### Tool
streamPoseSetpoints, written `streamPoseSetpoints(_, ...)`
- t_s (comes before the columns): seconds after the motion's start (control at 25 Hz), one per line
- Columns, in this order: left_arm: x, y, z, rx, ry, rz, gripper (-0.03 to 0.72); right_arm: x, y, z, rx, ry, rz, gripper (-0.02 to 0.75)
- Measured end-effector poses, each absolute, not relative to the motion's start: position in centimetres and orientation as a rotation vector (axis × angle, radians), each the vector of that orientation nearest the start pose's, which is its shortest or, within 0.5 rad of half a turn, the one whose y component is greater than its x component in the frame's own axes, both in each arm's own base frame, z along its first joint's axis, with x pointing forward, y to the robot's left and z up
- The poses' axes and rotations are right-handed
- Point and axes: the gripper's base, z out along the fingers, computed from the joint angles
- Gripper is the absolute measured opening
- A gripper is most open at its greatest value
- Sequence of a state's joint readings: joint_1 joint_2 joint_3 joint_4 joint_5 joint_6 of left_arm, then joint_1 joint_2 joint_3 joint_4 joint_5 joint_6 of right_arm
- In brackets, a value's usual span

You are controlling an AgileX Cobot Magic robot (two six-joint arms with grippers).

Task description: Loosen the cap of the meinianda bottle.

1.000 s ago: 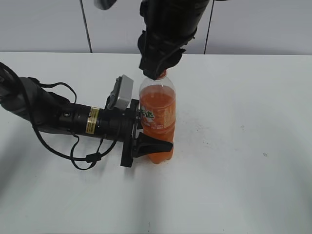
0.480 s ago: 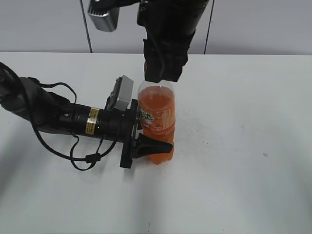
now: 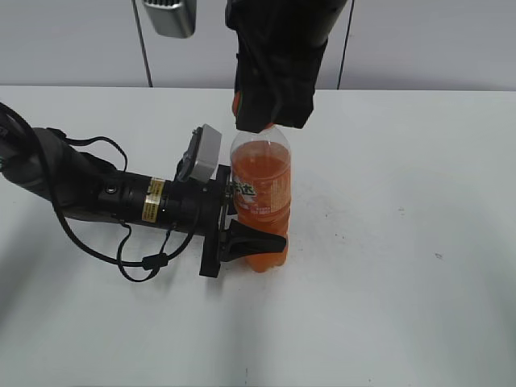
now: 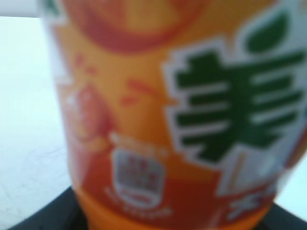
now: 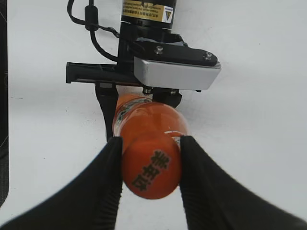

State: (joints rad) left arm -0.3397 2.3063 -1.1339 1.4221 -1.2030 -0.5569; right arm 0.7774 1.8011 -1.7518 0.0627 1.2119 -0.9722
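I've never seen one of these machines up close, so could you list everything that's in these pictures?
meinianda bottle: one, clear with orange soda and an orange label, upright mid-table.
cap: one, orange with a greenish mark, on the bottle's top.
table: one, white, under everything.
wall: pale grey panels, behind the table.
left hand: one, black, reaching in from the left, shut on the bottle's lower body.
right hand: one, black, coming from above, shut on the cap.
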Motion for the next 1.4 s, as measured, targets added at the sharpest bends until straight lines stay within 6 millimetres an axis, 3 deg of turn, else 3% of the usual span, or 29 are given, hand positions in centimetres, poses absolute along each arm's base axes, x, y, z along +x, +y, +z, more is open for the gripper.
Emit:
streamPoseSetpoints(0.2,33.1,-20.6,7.2,1.391,1.427,-1.138,0.396,27.2,27.6,34.2,-2.01,1.839,0.055,0.273)
streamPoseSetpoints(0.48,33.1,-20.6,7.2,1.391,1.427,-1.138,0.396,27.4,26.7,36.0,-1.624,2.125,0.057,0.273)
streamPoseSetpoints(0.64,33.1,-20.6,7.2,1.391,1.428,-1.137,0.396,28.0,24.9,37.2,-1.326,2.284,0.065,0.273)
streamPoseSetpoints(0.84,33.1,-20.6,7.2,1.392,1.428,-1.137,0.396,29.6,20.0,37.9,-0.961,2.454,0.071,0.273)
streamPoseSetpoints(1.08,33.1,-20.6,7.2,1.392,1.428,-1.137,0.396,29.9,11.6,34.4,-0.628,2.623,0.036,0.273)
streamPoseSetpoints(1.28,33.1,-20.6,7.2,1.392,1.428,-1.137,0.396,28.4,5.6,29.1,-0.288,2.712,0.124,0.273)
streamPoseSetpoints(1.4,33.1,-20.6,7.2,1.392,1.428,-1.137,0.396,27.1,2.9,24.9,-0.08,2.764,0.153,0.273)
